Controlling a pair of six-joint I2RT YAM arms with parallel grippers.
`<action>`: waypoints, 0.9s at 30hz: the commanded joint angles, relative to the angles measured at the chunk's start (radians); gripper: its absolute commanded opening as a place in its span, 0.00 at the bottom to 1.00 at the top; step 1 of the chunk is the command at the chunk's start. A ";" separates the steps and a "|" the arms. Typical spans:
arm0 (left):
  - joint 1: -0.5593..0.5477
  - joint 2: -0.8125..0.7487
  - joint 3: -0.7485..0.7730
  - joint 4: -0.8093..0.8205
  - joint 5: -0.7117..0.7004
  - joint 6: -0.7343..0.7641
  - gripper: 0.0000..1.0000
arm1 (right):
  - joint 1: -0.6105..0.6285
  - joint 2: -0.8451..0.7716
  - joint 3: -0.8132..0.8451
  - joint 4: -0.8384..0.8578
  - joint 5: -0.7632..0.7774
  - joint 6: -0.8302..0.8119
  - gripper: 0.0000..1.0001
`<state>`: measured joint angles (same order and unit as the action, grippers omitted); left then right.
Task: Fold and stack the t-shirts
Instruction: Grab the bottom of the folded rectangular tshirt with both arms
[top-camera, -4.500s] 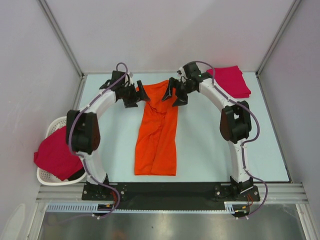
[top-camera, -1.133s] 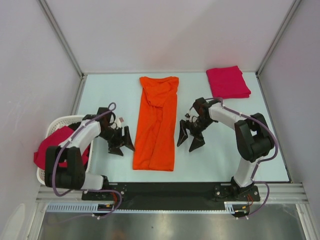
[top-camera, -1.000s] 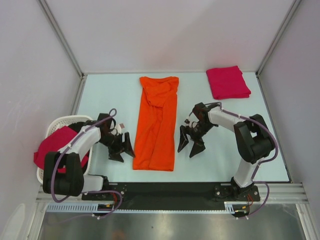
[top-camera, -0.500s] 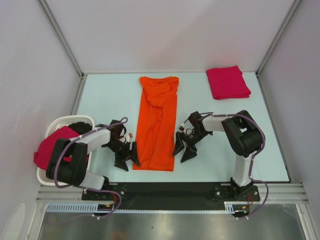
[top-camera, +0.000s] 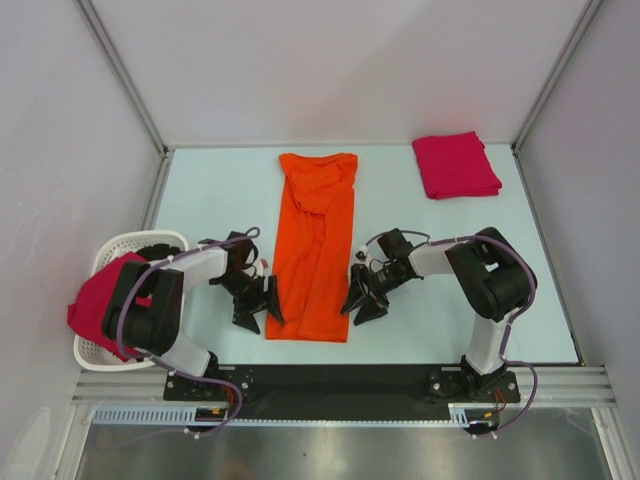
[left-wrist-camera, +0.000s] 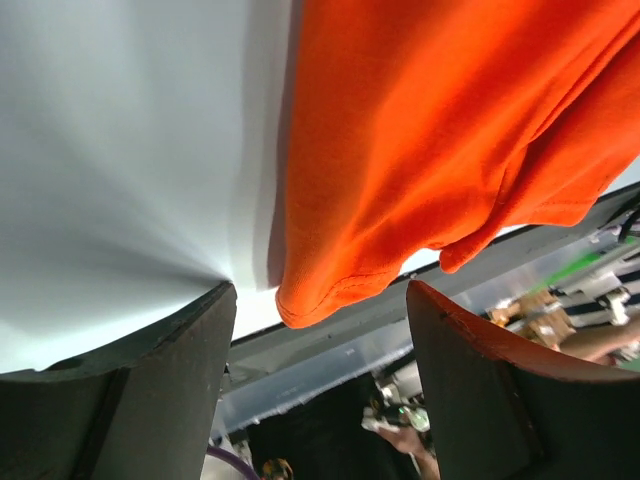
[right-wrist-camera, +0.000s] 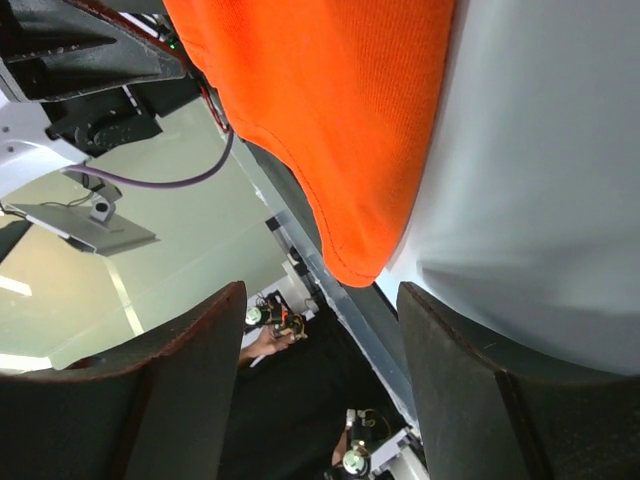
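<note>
The bright orange t-shirt (top-camera: 315, 245) lies folded into a long strip down the middle of the table. My left gripper (top-camera: 258, 305) is open at its near left corner; the left wrist view shows that corner (left-wrist-camera: 330, 290) between the spread fingers. My right gripper (top-camera: 362, 300) is open at the near right corner, which shows in the right wrist view (right-wrist-camera: 365, 255). Neither holds cloth. A folded crimson-pink t-shirt (top-camera: 456, 165) lies at the far right. Another crimson-pink t-shirt (top-camera: 110, 300) hangs over the basket.
A white slatted basket (top-camera: 105, 352) stands at the table's left near edge. The black base rail (top-camera: 330, 378) runs along the near edge, close to the shirt's hem. Walls enclose the table on three sides.
Both arms have left the shirt's far end and come down along its sides to its near corners, still open. The orange shirt now lies flatter and straighter.
</note>
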<state>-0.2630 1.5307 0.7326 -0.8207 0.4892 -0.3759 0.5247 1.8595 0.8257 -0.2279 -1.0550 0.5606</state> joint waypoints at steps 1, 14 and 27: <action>-0.016 0.039 0.005 0.014 0.003 0.002 0.76 | 0.035 0.050 -0.010 -0.180 0.047 -0.037 0.68; -0.041 0.105 -0.001 0.031 0.019 0.032 0.68 | 0.167 0.141 0.145 -0.407 0.072 -0.053 0.60; -0.041 0.123 0.034 0.020 0.008 0.045 0.68 | 0.218 0.137 0.283 -0.631 0.275 -0.152 0.48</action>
<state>-0.2962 1.6424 0.7467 -0.8677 0.5625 -0.3740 0.7341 2.0186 1.1305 -0.6456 -0.9611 0.3943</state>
